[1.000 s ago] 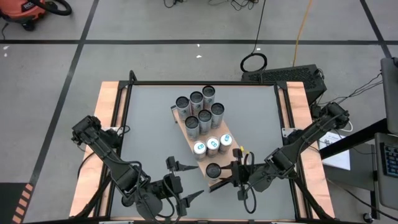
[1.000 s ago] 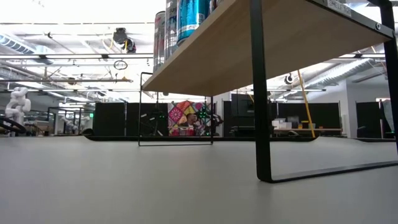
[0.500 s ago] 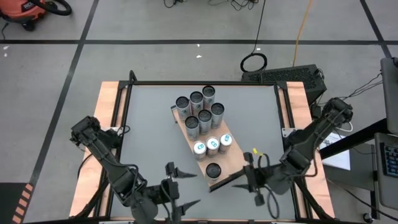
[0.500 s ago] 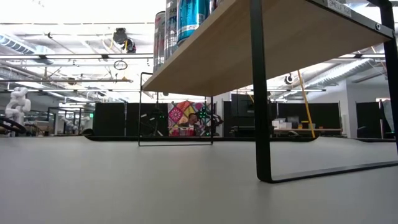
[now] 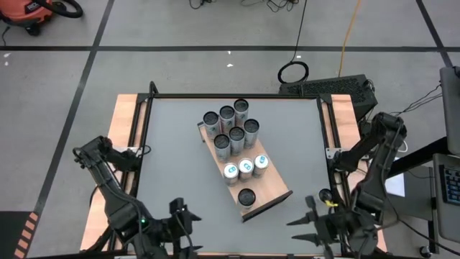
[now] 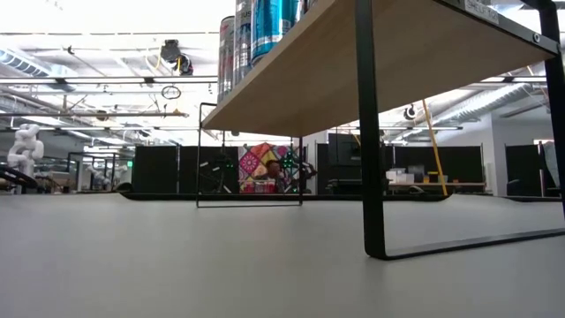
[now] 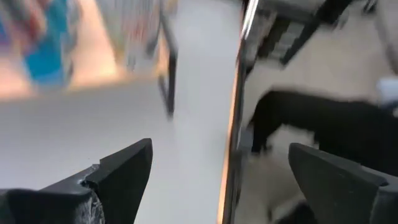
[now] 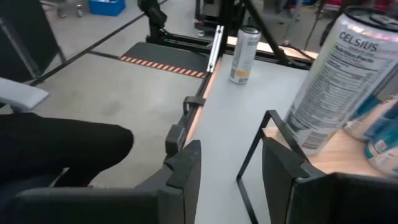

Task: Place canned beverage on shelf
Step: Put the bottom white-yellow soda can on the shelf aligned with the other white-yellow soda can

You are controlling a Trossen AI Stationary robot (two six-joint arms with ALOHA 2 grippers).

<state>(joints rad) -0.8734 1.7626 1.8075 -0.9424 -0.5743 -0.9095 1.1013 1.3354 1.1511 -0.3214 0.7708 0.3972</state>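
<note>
1. The can (image 5: 246, 196) that counts here stands upright and alone on the shelf (image 5: 277, 188), at the end nearest the arms. It sits close to that end's edge and apart from the row of three cans (image 5: 246, 167) behind it.
2. Nothing stands on its outer side, so a nudge from that side would likely tip it off the raised board onto the tabletop (image 5: 180, 144).
3. The shelf rides on a thin black frame (image 6: 371, 132). A knock to a leg or to the board's corner could rock it and upset the group of six cans (image 5: 230, 129) at the far end as well.
4. Your right gripper (image 5: 302, 229) hangs over the near right corner of the table. It is well clear of the can, its fingers are a little apart and it carries nothing. If you swing it back low across that corner, the shelf end is the first thing it meets.
5. Your left gripper (image 5: 181, 214) hangs at the table's near edge, left of the shelf, spread wide and empty. It is also apart from the can.
6. The right wrist view shows one more can, a loose can (image 8: 244, 55), standing on the tabletop by the rail. You cannot place it in the high view, so watch for it under the left arm.
</note>
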